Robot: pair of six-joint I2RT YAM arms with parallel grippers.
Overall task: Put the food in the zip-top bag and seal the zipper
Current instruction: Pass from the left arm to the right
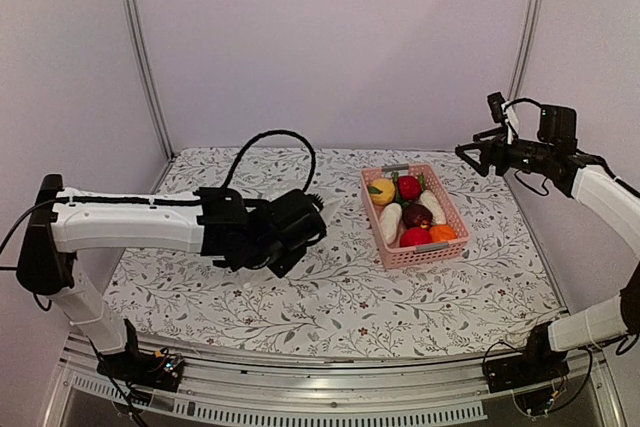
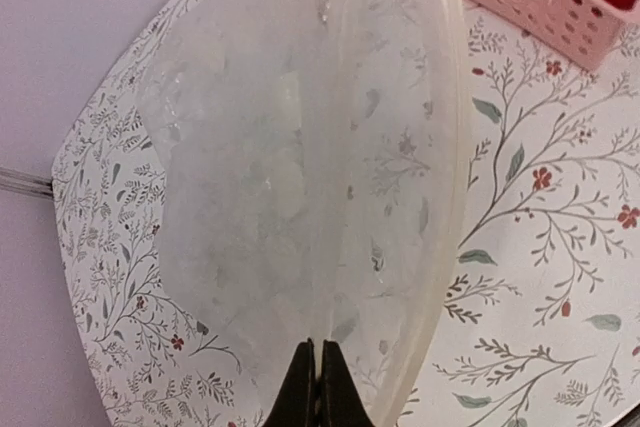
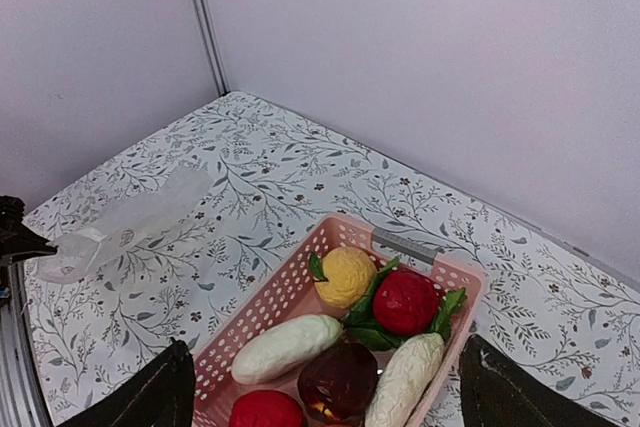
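Your left gripper (image 2: 319, 385) pinches the edge of the zip-top bag (image 2: 290, 177), fingers pressed together, the bag stretching over the table (image 2: 540, 247). To the right, the food (image 3: 405, 302) sits in the pink basket (image 3: 262, 309). Your right gripper (image 3: 330, 402) hovers above it, fingers spread wide.

The zip-top bag (image 2: 250, 197) is clear and crinkly, pinched at its near edge by the closed left claw (image 2: 318, 387) and stretching away from it. The zipper (image 2: 452, 207) is a thicker band curving to the right of this claw; if it is sealed I cannot tell. The food (image 3: 345, 347) lies in a close heap under the wide right claw (image 1: 474, 155): yellow, red, white, dark purple, orange and green pieces
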